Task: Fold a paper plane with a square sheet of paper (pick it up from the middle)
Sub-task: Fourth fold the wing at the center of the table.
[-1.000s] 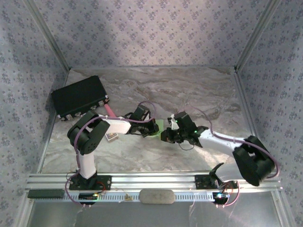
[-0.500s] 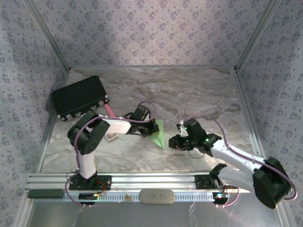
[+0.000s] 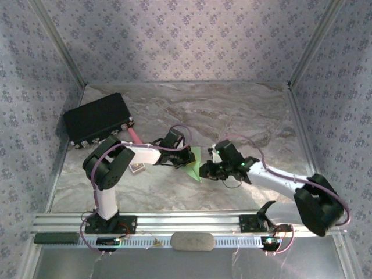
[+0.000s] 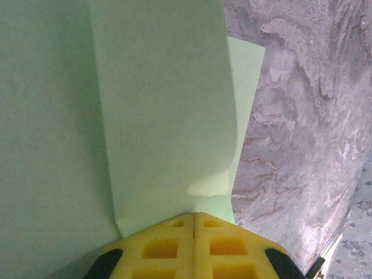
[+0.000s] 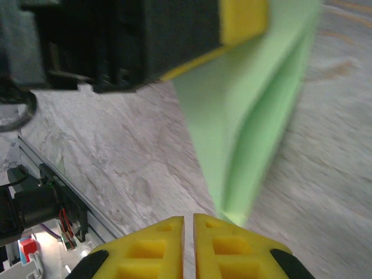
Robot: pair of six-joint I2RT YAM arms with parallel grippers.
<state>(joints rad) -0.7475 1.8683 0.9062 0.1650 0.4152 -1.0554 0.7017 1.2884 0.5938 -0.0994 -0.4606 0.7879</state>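
Green paper (image 4: 163,116), folded, between left fingers (image 4: 160,251); right fingers (image 5: 145,251) near its tip.

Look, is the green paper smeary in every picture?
No. Right wrist view: the green paper and the table are smeared into blurry streaks. Left wrist view: the paper is sharp and close, with a soft shadow beside its fold. Top view: everything is small and dimmer, with a pale bright patch on the back wall.

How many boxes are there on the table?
2. A black box lies at the far left of the table, and a small card box lies nearer, beside the left arm. Others may be hidden.
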